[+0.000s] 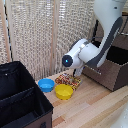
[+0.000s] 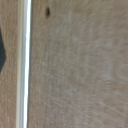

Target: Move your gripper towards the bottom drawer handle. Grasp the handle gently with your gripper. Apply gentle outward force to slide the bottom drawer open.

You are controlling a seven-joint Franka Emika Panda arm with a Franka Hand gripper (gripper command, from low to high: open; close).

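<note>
Wooden tabletop (image 1: 95, 107) — reed screen (image 1: 45, 35) behind; claw open.

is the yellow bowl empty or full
Empty, it seems: the yellow bowl sits upright on the wooden table, and only plain yellow shows inside.

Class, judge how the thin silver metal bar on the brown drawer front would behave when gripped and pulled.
The thin silver metal bar looks straight and unbent, so it is probably stiff. Its bright sheen suggests a slippery grip.
</note>
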